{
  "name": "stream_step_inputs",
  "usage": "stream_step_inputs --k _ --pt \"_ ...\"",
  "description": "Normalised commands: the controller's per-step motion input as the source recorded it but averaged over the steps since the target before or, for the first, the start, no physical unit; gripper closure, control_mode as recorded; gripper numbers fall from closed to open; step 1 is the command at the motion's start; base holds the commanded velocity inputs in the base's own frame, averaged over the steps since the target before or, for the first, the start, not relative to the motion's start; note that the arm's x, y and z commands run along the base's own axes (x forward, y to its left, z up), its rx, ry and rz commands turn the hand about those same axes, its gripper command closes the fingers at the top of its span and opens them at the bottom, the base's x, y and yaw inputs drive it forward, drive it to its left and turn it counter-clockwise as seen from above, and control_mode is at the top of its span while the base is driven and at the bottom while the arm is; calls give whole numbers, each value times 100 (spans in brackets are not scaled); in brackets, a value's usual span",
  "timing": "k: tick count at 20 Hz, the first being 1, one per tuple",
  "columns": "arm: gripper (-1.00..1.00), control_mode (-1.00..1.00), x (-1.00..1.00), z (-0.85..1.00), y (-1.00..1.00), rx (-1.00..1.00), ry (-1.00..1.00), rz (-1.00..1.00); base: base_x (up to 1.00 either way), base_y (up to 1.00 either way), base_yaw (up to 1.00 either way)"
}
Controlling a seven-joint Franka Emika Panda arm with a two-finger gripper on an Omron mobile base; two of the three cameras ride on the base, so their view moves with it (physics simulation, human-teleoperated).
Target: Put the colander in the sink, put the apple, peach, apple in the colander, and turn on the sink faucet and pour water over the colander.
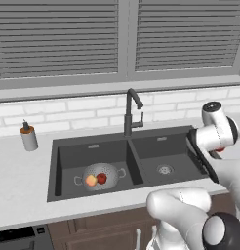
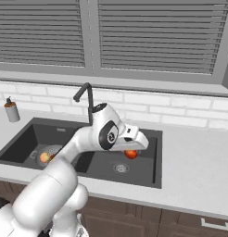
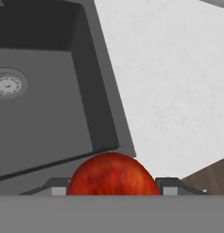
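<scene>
My pincer [image 3: 112, 189] is clamped on a red apple [image 3: 112, 175], one finger pad [image 3: 59, 189] on each side of it. The fruit is round and glossy, deep red with orange mottling. In the right base view the same apple [image 2: 130, 154] peeks out under my white hand, hanging in the air above the right basin. In the left base view a sliver of red [image 1: 220, 149] shows behind my wrist at the right end of the sink.

Below the hand is the sink [image 3: 45, 113], dark charcoal, two rectangular basins, a round steel drain [image 3: 8, 84] in the right one. Its right rim meets the pale speckled desk [image 3: 177, 82].

Over in the left basin sits the colander [image 1: 101, 174], a small silvery bowl dotted with holes, loop handles at both sides. Inside it, touching each other, lie the peach [image 1: 91, 180], pale yellow-orange with a pink blush, and a second, darker red apple [image 1: 102, 178].

The sink faucet [image 1: 130, 110] stands behind the divider between the basins, thin and dark grey, gooseneck spout bent forward, small lever on its side.

A small grey soap dispenser [image 1: 29, 136] stands on the desk left of the sink.
</scene>
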Motion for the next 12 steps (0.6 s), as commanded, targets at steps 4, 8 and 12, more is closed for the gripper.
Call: stream_step_inputs --k 4,8,12 --pt "100 -100 -4 27 90 2 0 0 0 0 0" --pt "100 -100 -9 15 85 8 0 2 0 0 0" --pt "100 -100 -6 1 98 9 0 1 0 0 0"
